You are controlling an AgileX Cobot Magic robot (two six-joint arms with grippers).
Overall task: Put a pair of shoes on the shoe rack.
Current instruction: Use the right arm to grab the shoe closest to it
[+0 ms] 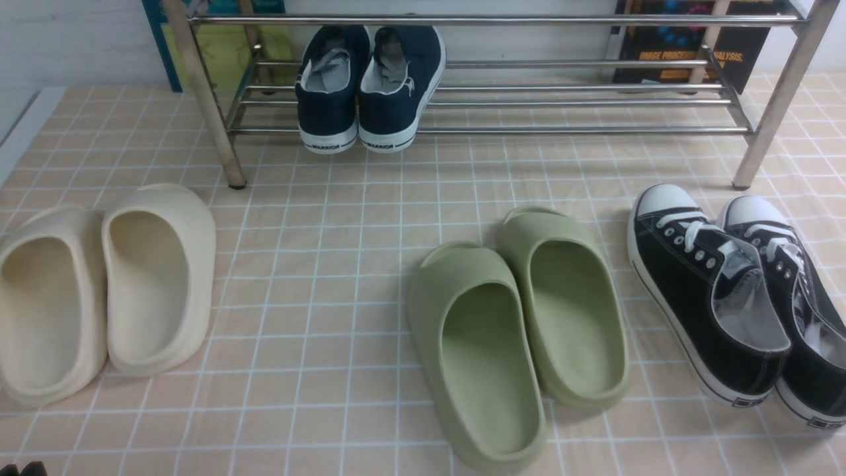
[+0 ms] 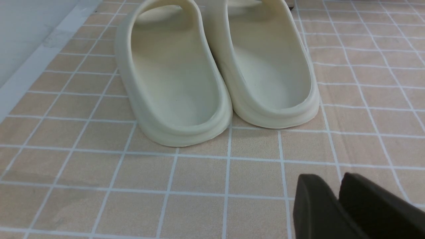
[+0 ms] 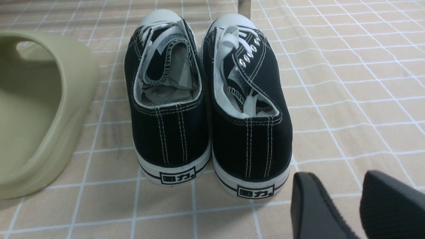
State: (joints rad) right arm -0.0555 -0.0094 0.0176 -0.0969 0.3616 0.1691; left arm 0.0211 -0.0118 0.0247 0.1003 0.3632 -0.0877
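Note:
The pair of shoes, two black canvas sneakers (image 1: 707, 297) with white toe caps and laces, stands side by side on the tiled floor at the right, toes toward the shoe rack (image 1: 568, 102). In the right wrist view their heels (image 3: 169, 129) face me, and my right gripper (image 3: 338, 181) hovers just behind the right-hand shoe's heel (image 3: 252, 132), open with only floor between its fingers. My left gripper (image 2: 328, 181) hangs low behind the cream slippers (image 2: 172, 76). Its fingers are slightly apart and hold nothing.
Navy sneakers (image 1: 367, 86) sit on the rack's lower bars, left of centre. Cream slippers (image 1: 158, 277) lie at the left and green slippers (image 1: 515, 330) in the middle, close beside the black pair. The green slipper's (image 3: 33, 109) heel shows in the right wrist view.

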